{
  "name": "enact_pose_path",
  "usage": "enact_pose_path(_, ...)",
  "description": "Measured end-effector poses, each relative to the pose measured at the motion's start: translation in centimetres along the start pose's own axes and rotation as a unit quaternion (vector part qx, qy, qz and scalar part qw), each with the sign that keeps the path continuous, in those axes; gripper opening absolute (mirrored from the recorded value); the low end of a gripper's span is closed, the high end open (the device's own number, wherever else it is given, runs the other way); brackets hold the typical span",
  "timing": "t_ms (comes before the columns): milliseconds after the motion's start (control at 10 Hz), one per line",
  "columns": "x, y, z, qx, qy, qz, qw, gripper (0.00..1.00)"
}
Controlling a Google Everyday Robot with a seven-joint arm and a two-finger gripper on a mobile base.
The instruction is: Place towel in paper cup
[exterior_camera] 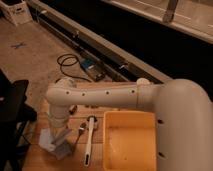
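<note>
A pale crumpled towel hangs above the wooden table near its front left corner. My gripper hangs down from the white arm and grips the towel, well above the table. A dark cup peeks out behind the arm's elbow at the back left of the table; most of it is hidden.
A yellow tub stands on the table right of the gripper. A white-handled utensil lies between them. Small dark items lie under the arm. A black chair stands left of the table. A cable and blue box lie on the floor.
</note>
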Motion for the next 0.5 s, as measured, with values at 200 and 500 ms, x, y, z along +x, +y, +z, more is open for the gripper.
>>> enact_pose_path(200, 2.7, 0.5, -3.6, 0.021, 0.016, 0.021, 0.9994, 0.00)
enact_pose_path(500, 7.3, 0.7, -11.3, 0.052, 0.048, 0.057, 0.9959, 0.00)
